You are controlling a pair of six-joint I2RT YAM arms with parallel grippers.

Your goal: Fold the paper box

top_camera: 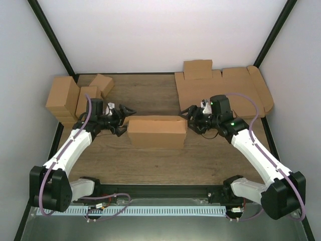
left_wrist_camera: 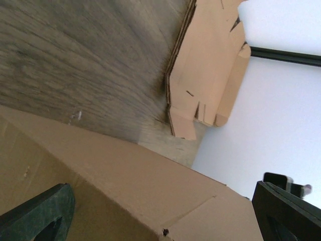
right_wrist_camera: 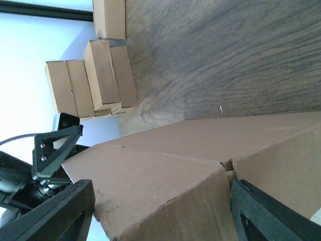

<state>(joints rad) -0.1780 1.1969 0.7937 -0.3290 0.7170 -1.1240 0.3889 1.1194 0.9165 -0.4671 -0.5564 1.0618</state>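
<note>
- White walls (top_camera: 160,30) are closing in the wooden table (top_camera: 160,165), whose bare boards are lying flat under the work.
- The paper box (top_camera: 157,131) is sitting at frame centre, looking not yet closed; squaring both ends evenly seems the job.
- The left gripper (top_camera: 127,121) is gaping wide beside its left end.
- The right gripper (top_camera: 188,120) is straddling the right end, jaws apart. I cannot tell whether it is pressing.
</note>
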